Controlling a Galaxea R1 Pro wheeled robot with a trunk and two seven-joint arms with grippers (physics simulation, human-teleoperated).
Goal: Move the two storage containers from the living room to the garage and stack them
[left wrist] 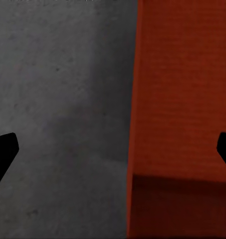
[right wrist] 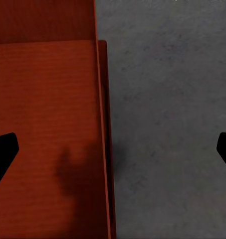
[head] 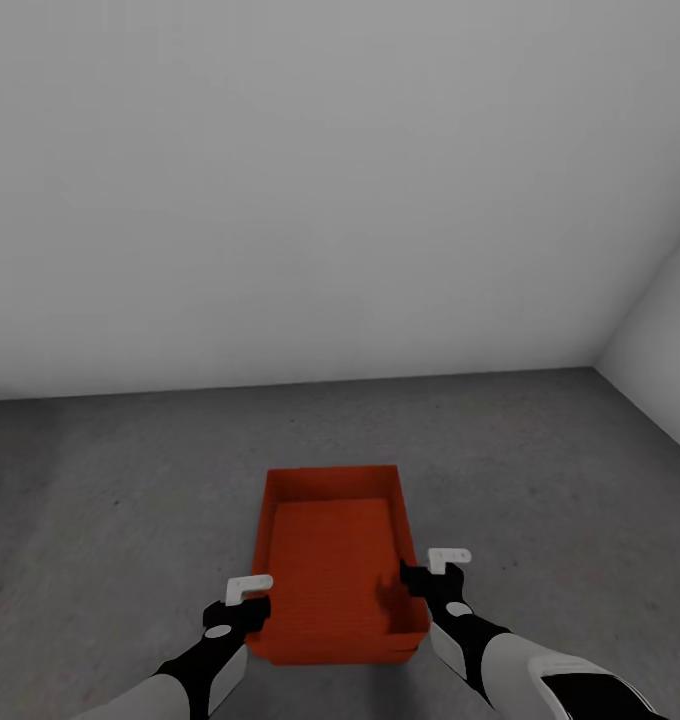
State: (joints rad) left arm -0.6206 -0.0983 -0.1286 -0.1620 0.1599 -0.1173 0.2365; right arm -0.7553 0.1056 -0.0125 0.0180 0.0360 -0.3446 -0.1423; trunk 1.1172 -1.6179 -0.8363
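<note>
Plain white walls [head: 330, 180] up top, dark grey concrete floor [head: 110, 480] below. At 6 o'clock sit the two storage containers [head: 335, 570], red-orange, one nested on the other on the floor. Left pincer [head: 248, 598] at the 7 o'clock corner, right pincer [head: 432, 572] at the 5 o'clock edge, both spread wide, grasping nothing.

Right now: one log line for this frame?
place: garage floor | containers: stacked, nested | left gripper: open, astride wall | right gripper: open, astride wall

No readable text, labels, brands, numbers or signs on any surface
</note>
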